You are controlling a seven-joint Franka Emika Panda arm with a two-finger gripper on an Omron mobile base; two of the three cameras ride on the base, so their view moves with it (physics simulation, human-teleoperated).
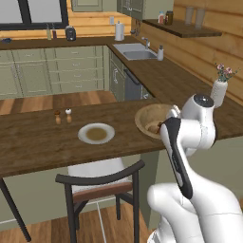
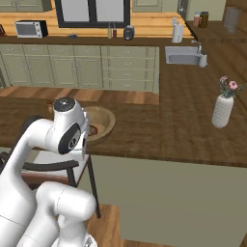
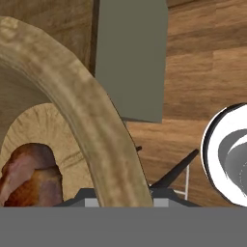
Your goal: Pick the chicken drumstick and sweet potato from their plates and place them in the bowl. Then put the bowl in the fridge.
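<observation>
The bowl [image 1: 151, 118] sits at the tabletop's [image 1: 38, 142] front edge, right of a white plate [image 1: 96, 133], the chicken drumstick [image 3: 30, 176] lying inside. In the hand view the claw [image 3: 120, 195], nearly closed, straddles the bowl's thick rim, gripping it.

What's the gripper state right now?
Gripper: closed on the bowl rim; drumstick lies inside the bowl.

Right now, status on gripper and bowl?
Gripper shut on bowl rim at the counter edge. Chicken drumstick inside bowl. One plate left behind. Nothing blocking.
</observation>
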